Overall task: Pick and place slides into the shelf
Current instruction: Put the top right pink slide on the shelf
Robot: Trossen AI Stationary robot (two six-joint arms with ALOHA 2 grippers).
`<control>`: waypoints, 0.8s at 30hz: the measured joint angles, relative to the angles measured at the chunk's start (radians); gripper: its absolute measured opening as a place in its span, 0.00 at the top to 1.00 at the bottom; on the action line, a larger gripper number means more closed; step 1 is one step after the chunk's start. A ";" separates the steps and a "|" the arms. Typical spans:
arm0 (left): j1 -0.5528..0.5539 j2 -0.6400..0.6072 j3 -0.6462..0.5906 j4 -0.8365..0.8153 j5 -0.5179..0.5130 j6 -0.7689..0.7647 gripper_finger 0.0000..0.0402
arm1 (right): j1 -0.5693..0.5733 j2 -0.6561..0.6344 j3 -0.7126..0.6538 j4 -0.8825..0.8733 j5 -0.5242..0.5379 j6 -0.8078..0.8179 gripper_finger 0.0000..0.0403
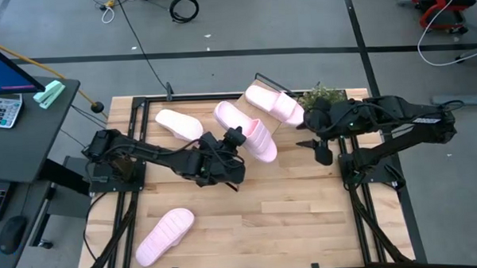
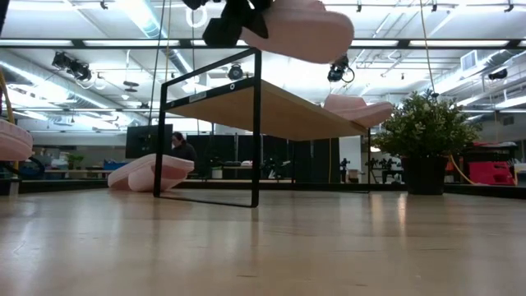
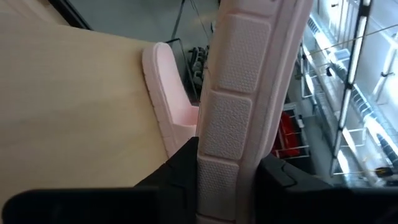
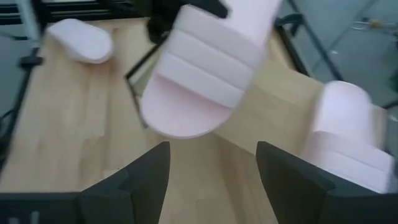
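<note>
Four pale pink slides logged. First: alone near the table's front left (image 1: pixel 164 235). Second: pinched by its sole edge in the left gripper (image 1: pixel 233 139), held (image 1: pixel 250 134) above the shelf (image 2: pixel 271 111). Third: on the table at the back left (image 1: pixel 178 124), beside the shelf. Fourth: resting (image 1: pixel 274 104) on what appears to be the shelf's far end, near a potted plant (image 1: pixel 321 94). Right gripper (image 1: pixel 312 146): fingers spread, empty, just beside the shelf.
</note>
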 joint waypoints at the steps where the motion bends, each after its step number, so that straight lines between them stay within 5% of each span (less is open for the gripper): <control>1: 0.000 -0.001 0.000 0.000 -0.002 0.000 0.73 | 0.002 0.000 0.000 0.002 -0.022 -0.013 0.39; 10: 0.020 -0.002 0.000 0.037 -0.003 -0.045 0.77 | 0.133 0.019 0.000 0.001 -0.111 -0.403 0.41; 15: 0.028 -0.002 0.000 0.108 -0.002 -0.038 0.74 | 0.204 0.089 0.000 0.001 0.087 -0.623 0.41; 19: 0.032 -0.002 0.000 0.155 0.004 0.005 0.75 | 0.230 0.165 0.000 0.002 0.327 -0.645 0.41; 24: 0.038 -0.003 0.000 0.218 0.008 0.046 0.77 | 0.230 0.234 0.000 0.004 0.358 -0.646 0.42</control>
